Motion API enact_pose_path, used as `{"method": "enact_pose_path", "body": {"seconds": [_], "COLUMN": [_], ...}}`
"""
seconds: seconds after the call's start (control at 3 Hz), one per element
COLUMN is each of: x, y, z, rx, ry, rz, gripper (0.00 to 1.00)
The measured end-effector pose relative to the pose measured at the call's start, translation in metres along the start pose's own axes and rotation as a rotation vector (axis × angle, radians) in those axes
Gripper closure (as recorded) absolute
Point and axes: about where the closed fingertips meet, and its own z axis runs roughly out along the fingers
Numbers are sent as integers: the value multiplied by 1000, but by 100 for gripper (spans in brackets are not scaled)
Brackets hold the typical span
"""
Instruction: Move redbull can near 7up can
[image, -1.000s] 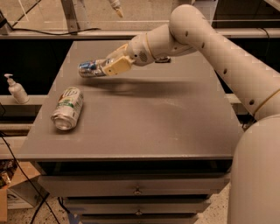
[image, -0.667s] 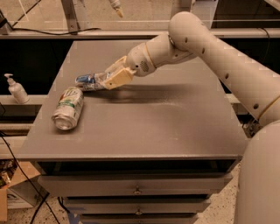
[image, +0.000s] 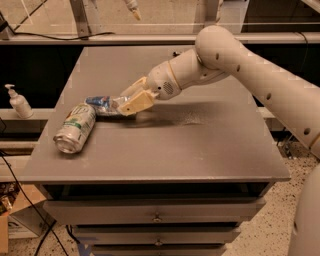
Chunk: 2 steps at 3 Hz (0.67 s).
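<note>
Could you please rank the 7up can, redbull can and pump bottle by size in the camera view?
1. 7up can
2-3. Unsure: pump bottle and redbull can look alike; the gripper releasing it, beside the 7up can, hides one end.

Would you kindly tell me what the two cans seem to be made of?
The redbull can, being released by the gripper beside the 7up can, looks like thin glossy metal, judging by its sheen. The 7up can likewise: printed metal with a bare silvery end.

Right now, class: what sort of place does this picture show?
Probably a robotics lab: a grey drawer cabinet as worktable, loose cables around, a pump bottle alongside. The gripper, near the 7up can, is releasing the redbull can.
</note>
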Motion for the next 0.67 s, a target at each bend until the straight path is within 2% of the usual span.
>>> {"method": "enact_pose_path", "body": {"seconds": [0.67], "x": [0], "y": [1], "z": [5], "rx": [-9], "ry": [1], "rz": [-1], "gripper": [15]}}
